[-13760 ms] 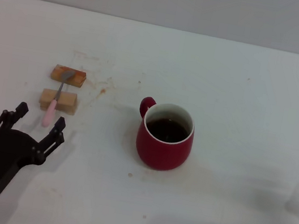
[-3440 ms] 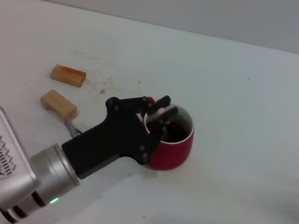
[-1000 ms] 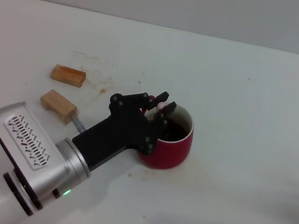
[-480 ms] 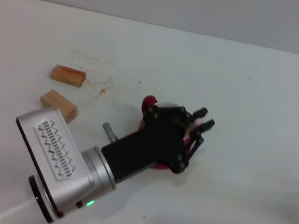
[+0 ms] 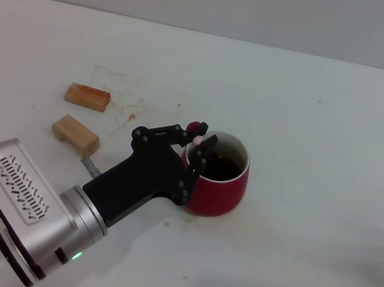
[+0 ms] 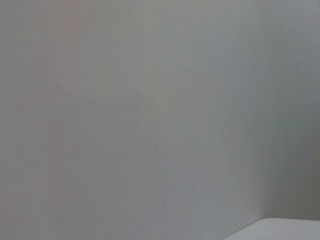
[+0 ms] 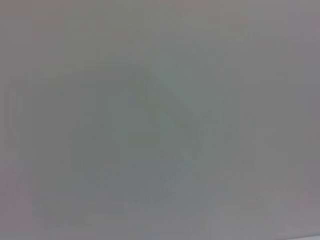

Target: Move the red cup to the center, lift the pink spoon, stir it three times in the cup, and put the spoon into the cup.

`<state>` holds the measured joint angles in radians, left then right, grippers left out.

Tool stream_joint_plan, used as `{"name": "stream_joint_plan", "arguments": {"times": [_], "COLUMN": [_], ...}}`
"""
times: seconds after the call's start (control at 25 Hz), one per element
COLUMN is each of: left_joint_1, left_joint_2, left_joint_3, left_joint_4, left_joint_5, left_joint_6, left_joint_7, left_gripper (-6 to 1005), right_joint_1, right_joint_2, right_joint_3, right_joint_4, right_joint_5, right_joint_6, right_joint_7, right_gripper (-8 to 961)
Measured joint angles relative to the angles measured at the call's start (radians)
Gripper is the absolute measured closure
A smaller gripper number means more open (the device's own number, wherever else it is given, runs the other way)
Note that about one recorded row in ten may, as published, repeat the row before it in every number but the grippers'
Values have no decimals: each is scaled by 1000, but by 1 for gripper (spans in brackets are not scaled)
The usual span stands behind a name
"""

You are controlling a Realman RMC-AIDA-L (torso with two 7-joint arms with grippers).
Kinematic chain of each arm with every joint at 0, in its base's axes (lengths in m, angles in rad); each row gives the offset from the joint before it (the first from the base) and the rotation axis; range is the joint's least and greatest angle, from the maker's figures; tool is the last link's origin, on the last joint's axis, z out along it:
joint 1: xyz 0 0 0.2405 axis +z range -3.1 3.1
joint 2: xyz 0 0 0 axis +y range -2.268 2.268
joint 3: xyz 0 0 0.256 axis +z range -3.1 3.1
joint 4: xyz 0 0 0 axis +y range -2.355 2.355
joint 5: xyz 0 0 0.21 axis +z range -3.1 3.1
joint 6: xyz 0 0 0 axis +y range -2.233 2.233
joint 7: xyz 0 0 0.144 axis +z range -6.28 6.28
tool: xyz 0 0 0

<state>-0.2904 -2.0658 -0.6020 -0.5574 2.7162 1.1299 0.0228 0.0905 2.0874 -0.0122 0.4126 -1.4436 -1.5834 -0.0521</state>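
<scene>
The left arm reaches from the near left across the white desk (image 5: 326, 136), its silver wrist nearest the camera and its black body angling toward the red cup (image 5: 217, 181). The left end effector (image 5: 200, 143) is at the cup's rim on the handle side, fingers pinching the pale top of the pink spoon (image 5: 198, 139); the spoon's grey end shows left of the gripper, outside the cup. Half a second ago the same end effector was over the cup's far-right side, and a second ago on the handle side, so it is swinging round the cup, with the release into the cup not yet done. The cup stands mid-desk, upright. Beyond and to the cup's left lie two tan wooden blocks (image 5: 75, 134), well apart from it. The right end effector is out of view.
</scene>
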Motion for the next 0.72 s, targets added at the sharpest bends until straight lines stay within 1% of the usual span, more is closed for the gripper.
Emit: {"name": "stream_joint_plan", "arguments": {"times": [0.12,0.4,0.48,0.72], "left_joint_1": [-13,-32,-42,-45], "left_joint_2": [1,-7,-5,-3], "left_joint_3": [5,6,4,-10], "left_joint_4": [9,-3,-3,-4], "left_joint_5": [1,-2,-1,0], "left_joint_6": [17,32,32,57], "left_joint_7": [-6,-55,-76,-80], "left_gripper": [853,853,806,666], "right_joint_1": [0,-5,-4,-2], "right_joint_2": [-1,-1,-1,-2], "right_joint_3": [0,0,0,0], "right_joint_4": [0,0,0,0], "right_joint_5": [0,0,0,0], "right_joint_6": [0,-4,-7,-9], "right_joint_7": [0,0,0,0], "right_gripper": [953,953,953,953]}}
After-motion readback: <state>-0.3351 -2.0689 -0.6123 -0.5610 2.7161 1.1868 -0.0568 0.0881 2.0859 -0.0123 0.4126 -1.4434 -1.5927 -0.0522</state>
